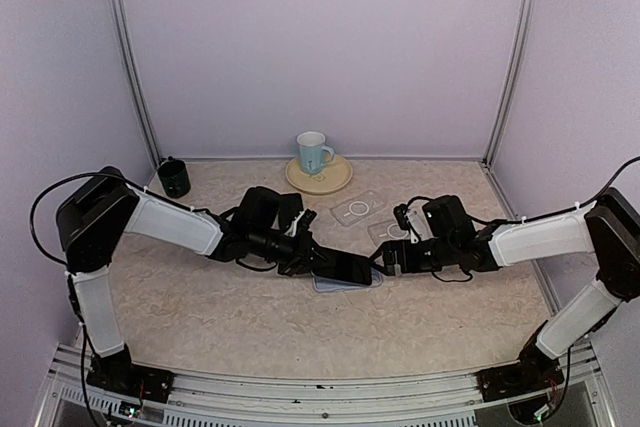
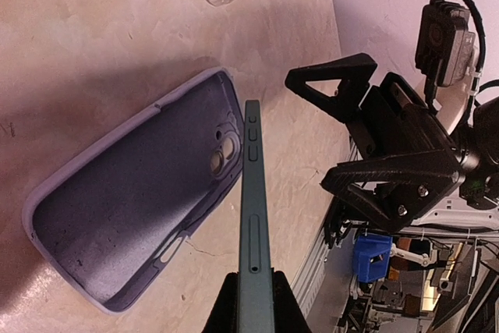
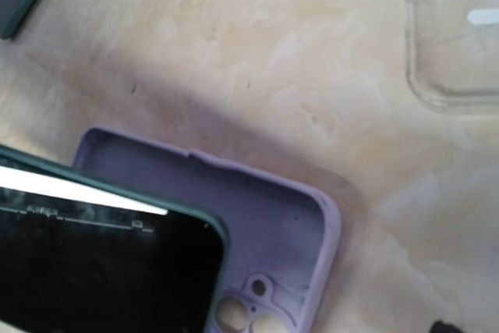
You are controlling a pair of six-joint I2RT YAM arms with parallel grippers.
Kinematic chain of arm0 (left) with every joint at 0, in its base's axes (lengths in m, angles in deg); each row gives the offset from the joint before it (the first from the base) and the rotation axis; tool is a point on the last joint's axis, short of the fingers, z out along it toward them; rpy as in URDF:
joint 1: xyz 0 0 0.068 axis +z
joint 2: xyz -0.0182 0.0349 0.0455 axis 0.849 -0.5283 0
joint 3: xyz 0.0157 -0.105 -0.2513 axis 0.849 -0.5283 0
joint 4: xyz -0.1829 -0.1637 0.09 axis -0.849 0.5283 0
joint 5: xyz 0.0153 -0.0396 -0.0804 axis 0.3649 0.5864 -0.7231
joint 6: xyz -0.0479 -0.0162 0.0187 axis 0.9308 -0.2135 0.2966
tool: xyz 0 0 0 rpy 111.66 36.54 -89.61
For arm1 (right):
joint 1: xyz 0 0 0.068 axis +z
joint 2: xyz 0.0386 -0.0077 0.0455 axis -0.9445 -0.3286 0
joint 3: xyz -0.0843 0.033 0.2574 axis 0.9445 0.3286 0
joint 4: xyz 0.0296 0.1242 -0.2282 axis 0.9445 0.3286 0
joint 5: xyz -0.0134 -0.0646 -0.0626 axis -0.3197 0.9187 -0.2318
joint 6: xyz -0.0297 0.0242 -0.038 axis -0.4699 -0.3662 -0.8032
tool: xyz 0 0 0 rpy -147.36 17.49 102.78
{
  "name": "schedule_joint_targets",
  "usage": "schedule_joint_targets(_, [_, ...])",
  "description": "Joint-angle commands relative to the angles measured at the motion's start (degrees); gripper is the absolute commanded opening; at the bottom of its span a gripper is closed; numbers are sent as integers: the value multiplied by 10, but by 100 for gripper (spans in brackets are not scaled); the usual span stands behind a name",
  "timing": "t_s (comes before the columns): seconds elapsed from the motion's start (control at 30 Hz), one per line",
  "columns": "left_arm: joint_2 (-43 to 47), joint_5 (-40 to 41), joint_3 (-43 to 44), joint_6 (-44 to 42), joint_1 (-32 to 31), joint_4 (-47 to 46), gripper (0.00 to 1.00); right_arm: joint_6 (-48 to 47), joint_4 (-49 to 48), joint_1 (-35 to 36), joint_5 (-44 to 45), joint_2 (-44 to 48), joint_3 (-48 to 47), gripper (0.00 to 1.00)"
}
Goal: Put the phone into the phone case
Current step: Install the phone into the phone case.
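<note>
My left gripper (image 2: 253, 309) is clamped on the phone (image 2: 253, 193) and holds it edge-on over the lilac phone case (image 2: 117, 216), which lies open side up. The left wrist view shows this tilt, and my right gripper (image 2: 312, 130) spread wide and empty just beyond the case's camera end. The right wrist view shows instead the phone's dark screen overlapping the case's interior beside the camera cutout.

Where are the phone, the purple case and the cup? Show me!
phone (image 2: 254, 200): left wrist view, on its thin side edge.
purple case (image 2: 132, 208): left wrist view, on its inside floor.
cup (image 1: 313, 153): top view, on its side wall.
</note>
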Motion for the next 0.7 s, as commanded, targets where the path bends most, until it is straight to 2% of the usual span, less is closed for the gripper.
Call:
schedule_joint_targets(0.0, [-11,-13,27,7,2,-7,0,-2,-22,7,-7,-7,-10,100])
schedule_joint_targets(0.67, [-29,-9,25,39,18,-32,0,2,-33,19,-1,-8,-1,100])
